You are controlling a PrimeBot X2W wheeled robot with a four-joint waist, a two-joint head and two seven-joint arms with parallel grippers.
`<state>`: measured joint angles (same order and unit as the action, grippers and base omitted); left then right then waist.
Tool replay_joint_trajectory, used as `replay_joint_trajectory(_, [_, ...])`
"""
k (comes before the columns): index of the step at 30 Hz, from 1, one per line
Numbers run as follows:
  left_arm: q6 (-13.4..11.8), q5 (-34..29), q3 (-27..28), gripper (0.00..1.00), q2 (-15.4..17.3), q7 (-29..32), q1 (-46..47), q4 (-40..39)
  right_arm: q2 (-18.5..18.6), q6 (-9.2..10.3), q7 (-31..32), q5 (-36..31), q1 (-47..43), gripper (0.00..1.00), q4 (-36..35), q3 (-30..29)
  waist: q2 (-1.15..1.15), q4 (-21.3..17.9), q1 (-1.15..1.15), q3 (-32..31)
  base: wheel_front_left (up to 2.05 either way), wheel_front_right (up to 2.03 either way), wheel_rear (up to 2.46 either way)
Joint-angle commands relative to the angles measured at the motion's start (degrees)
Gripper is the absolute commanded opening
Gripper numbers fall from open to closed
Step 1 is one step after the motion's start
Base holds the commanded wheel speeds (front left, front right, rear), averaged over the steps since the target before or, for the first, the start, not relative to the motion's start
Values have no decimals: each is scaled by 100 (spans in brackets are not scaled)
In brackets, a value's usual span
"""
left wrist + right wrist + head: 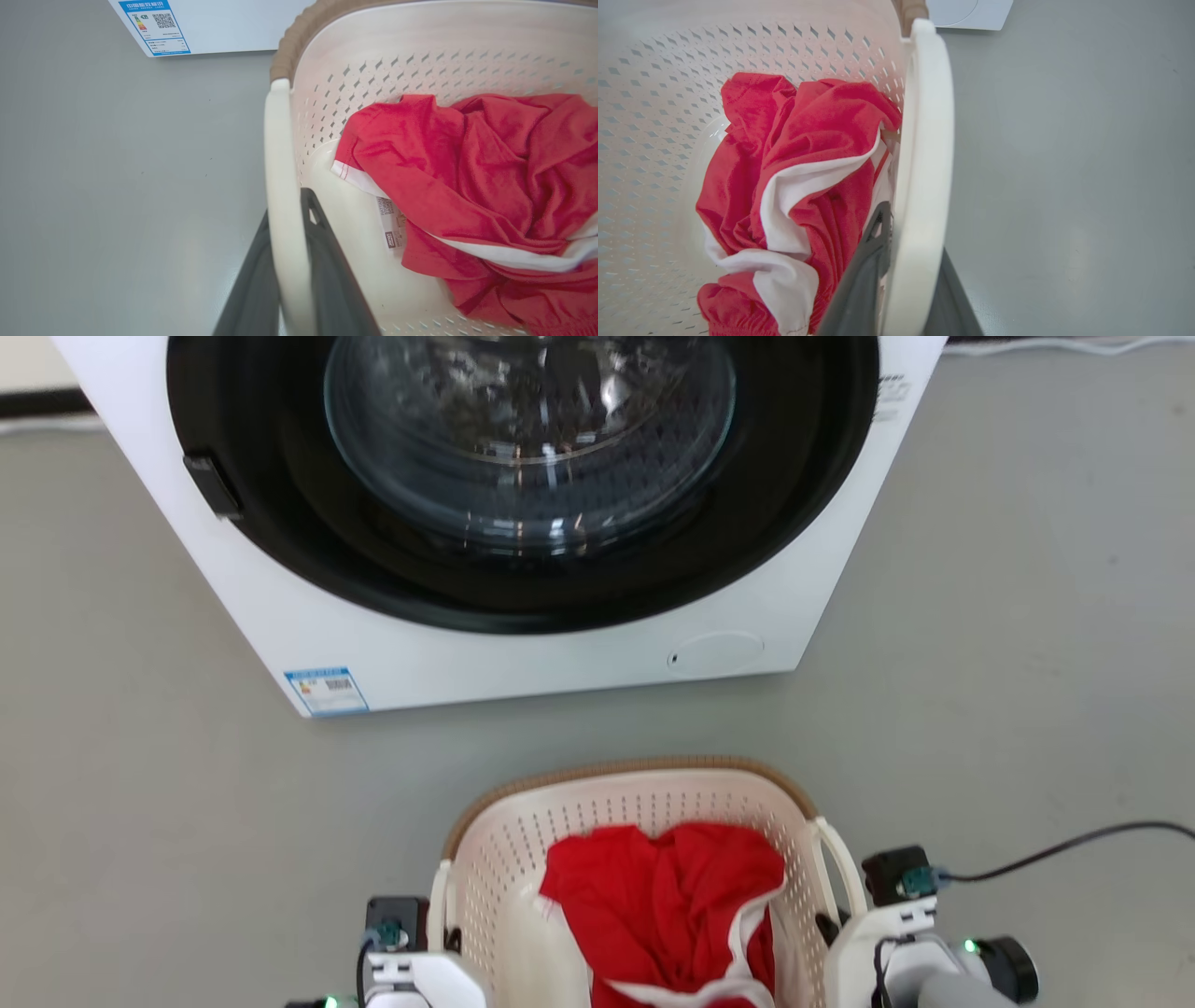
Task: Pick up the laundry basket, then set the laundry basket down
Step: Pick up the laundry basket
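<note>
The laundry basket [635,770], cream-white and perforated with a brown rim band, sits at the bottom centre of the head view and holds a red and white garment [663,896]. My left gripper [446,935] is shut on the basket's left loop handle [280,154], with a dark finger [327,261] on each side of it. At the other side, my right gripper [834,926] is shut on the right loop handle [924,140], one finger [866,266] inside the loop. Whether the basket rests on the floor I cannot tell.
A white front-loading washing machine [523,658] with a round dark glass door, shut, stands just beyond the basket. It has a blue label [325,691] at its lower left corner. A black cable [1074,845] runs from my right wrist across the grey floor [1008,663].
</note>
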<state>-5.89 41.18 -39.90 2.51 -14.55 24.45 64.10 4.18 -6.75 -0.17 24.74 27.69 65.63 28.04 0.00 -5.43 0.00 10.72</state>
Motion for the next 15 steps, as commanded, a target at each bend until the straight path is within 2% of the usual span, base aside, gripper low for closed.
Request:
replay_joint_trajectory(1, [-16,36,6,0,37,-45,-30,-130,-130,-74,5,14,-127,0,-144,187,0,-43,0,-176,0,0,0])
replay_joint_trajectory(15, [-149,455,-576,0,37,-45,-163,-132,-130,-74,241,41,-452,0,-445,395,0,23,0,-455,0,0,0])
